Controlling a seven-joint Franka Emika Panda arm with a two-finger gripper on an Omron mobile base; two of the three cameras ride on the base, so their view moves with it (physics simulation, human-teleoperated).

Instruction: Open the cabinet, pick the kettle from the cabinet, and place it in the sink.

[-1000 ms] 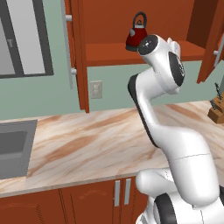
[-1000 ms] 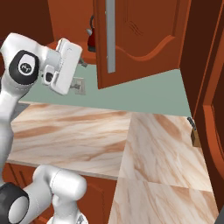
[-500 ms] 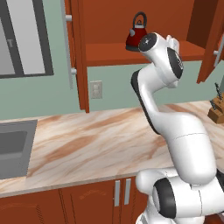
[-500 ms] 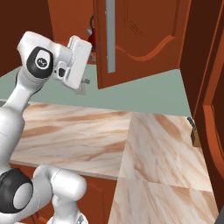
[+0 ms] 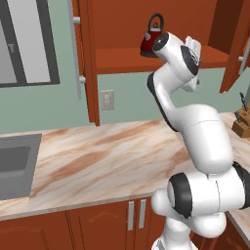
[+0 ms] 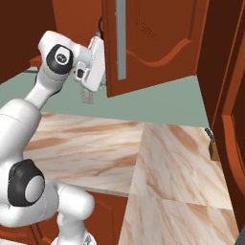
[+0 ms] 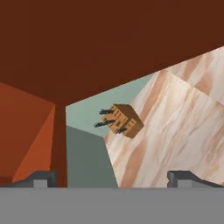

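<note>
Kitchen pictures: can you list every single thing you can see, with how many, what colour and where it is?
cabinet: one, reddish-brown, on the wall above the counter, doors open.
kettle: one, dark red with a black handle, on the cabinet shelf, partly behind the arm.
sink: one, dark grey, set in the counter at the far left.
counter: one, marbled tan, running along the wall and round the corner.
wall outlet: one, pale, on the green wall under the cabinet.
knife block: one, light brown with dark handles, on the counter at the right end.
low cabinets: reddish-brown, under the counter.
window: one, dark frame, upper left.
gripper: one, dark fingers wide apart, holding nothing, up by the cabinet.
</note>
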